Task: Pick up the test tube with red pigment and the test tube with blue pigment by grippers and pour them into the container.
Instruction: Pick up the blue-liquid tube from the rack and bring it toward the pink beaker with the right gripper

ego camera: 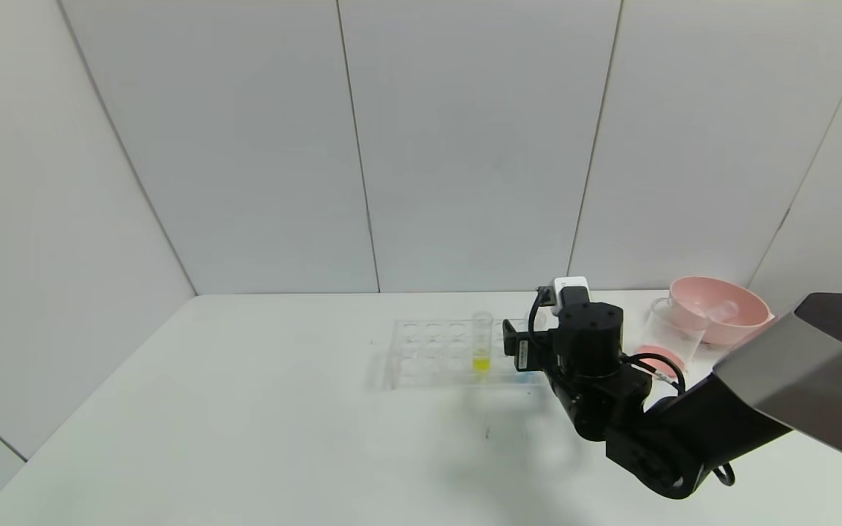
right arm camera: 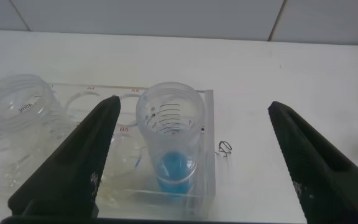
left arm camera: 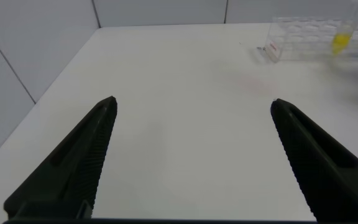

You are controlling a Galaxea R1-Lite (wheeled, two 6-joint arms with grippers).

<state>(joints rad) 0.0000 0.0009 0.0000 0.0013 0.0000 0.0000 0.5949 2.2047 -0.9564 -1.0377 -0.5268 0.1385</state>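
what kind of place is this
Probably a mock lab bench for robot tests: a clear tube rack holding tubes of yellow and blue liquid, on a white table inside plain white panels.

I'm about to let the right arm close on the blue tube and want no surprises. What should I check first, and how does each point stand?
1. right gripper open wide enough: ok.
2. test tube with blue pigment between the fingers: ok, though nearer one finger.
3. Tube upright in the rack: ok.
4. Yellow tube clear of the fingers: ok.
5. container upright by the pink bowl: ok.
6. left gripper away from the rack: ok.
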